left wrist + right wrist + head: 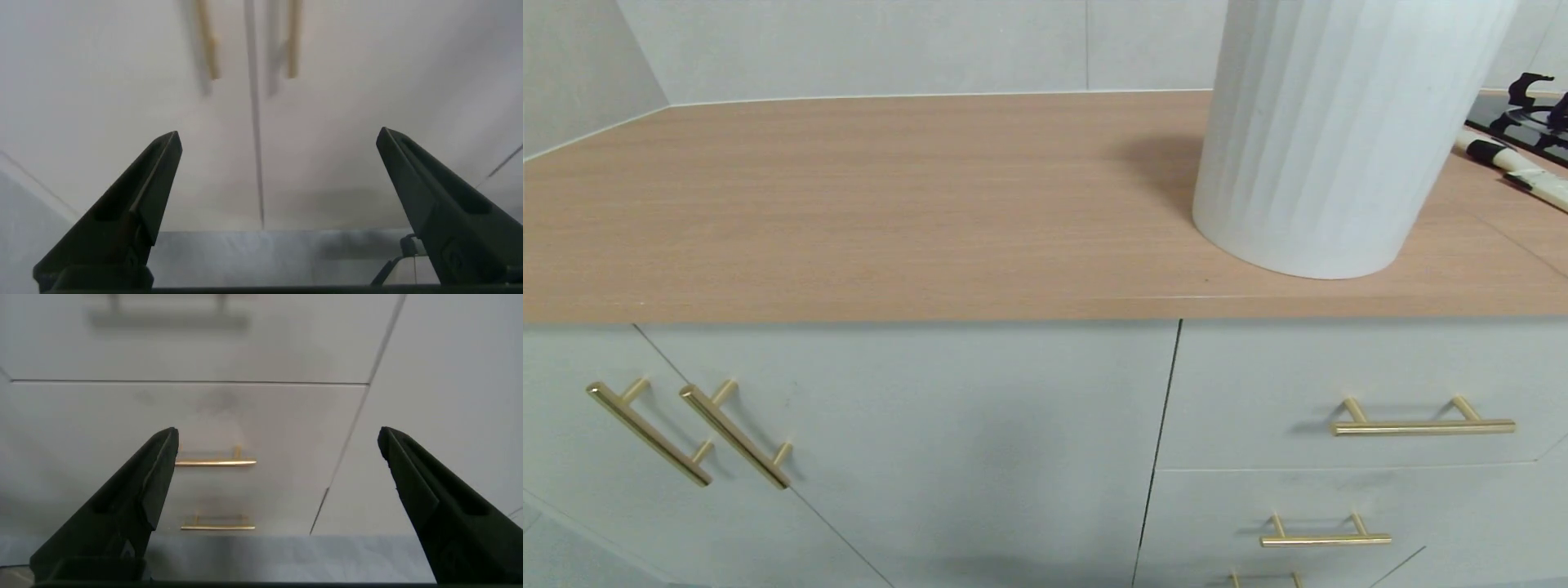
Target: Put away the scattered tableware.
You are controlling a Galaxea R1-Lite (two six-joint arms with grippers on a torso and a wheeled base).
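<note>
A tall white ribbed container stands on the wooden countertop at the right. Beside it at the far right lie cream-coloured utensils with black bands, partly cut off by the frame edge. My left gripper is open with nothing between its fingers, facing the white cabinet doors with two gold handles. My right gripper is open as well, holding nothing, and faces the white drawer fronts and a gold drawer handle.
A black stove grate sits at the far right of the counter. Below the counter are white cabinet doors with gold bar handles on the left and drawers with gold handles on the right. Grey tiled walls back the counter.
</note>
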